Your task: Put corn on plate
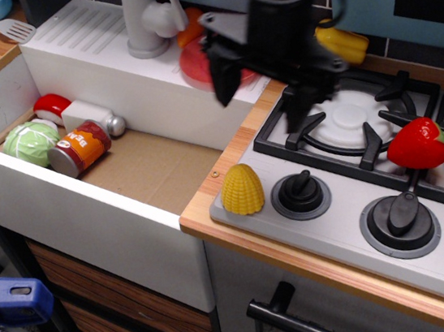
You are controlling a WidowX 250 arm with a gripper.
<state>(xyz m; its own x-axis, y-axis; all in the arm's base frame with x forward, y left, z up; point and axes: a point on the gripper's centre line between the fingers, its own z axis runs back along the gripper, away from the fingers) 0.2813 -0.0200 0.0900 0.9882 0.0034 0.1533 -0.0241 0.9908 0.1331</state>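
We see the corn [241, 189] standing upright on its flat base at the front left corner of the grey stove panel [356, 255], its long axis vertical and its rounded dome pointing up. It is a stubby yellow plastic cob with rows of small kernel bumps, just beside the leftmost black knob [301, 193] and near the wooden counter edge [208, 186].

We see the gripper [261, 99] hanging above the join between the sink ledge and the stove, blurred, its two dark fingers spread wide apart and pointing down with nothing between them. It is well above and behind the corn, not touching it.

We find the plate [194, 61], flat, round and red with a slight rim, lying on the white ribbed ledge [90, 32] behind the sink, largely hidden by the gripper. The grey faucet [144, 21] stands just left of it.

We note a glossy red pepper [417, 143] on the black burner grate [364, 127], a white burner disc [351, 120] under it, and a yellow pepper [342, 40] behind. In the sink basin [157, 170] lie a green cabbage [31, 143] and an orange can [79, 147] on its side
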